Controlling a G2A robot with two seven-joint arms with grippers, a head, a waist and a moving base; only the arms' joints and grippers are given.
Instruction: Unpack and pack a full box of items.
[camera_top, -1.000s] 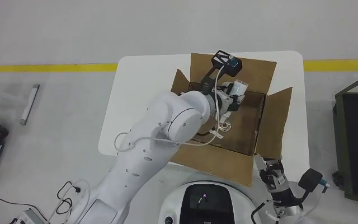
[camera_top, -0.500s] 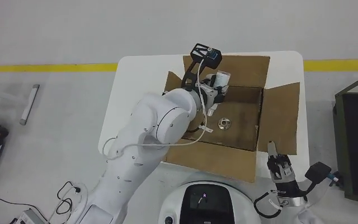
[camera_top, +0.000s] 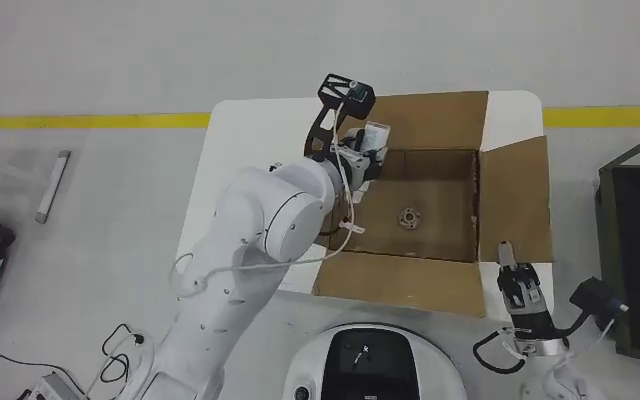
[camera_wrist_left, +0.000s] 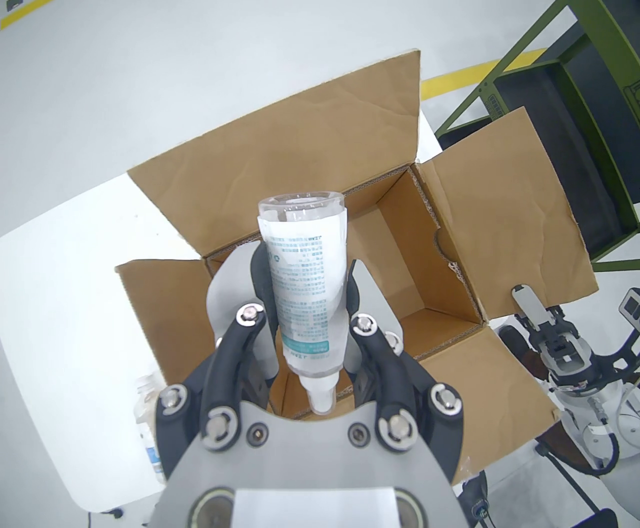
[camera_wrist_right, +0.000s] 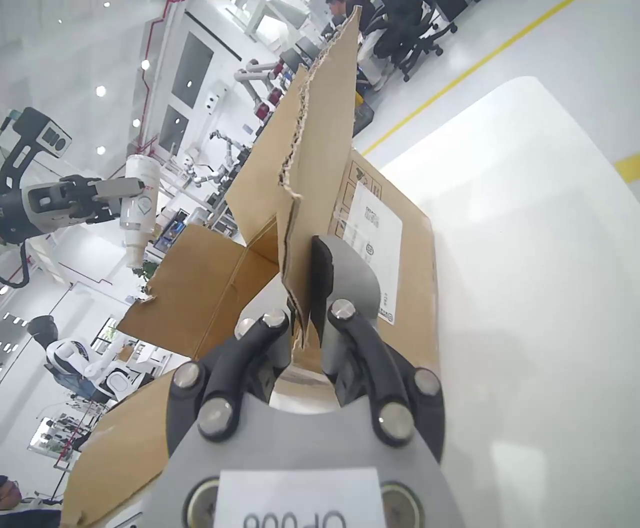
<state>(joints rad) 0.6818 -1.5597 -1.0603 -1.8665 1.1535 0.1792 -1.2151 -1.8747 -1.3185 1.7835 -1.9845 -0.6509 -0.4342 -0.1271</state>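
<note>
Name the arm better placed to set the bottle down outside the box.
Left: the left claw grips the bottle near the box edge; the right claw is clamped on a flap.

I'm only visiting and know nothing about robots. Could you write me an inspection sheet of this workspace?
Surface: white table with rounded corners.
Job's things: open cardboard box, a small round part on its floor; a bottle held cap-down over the box's edge; a second bottle lying on the table beside the box.
Clutter: nothing seen.
Hands: left hand shut on the bottle; right hand shut on a box flap.
Cables: white cable along the left arm; black cables on the floor.
Surroundings: yellow floor line, green rack, grey bar on the floor.
</note>
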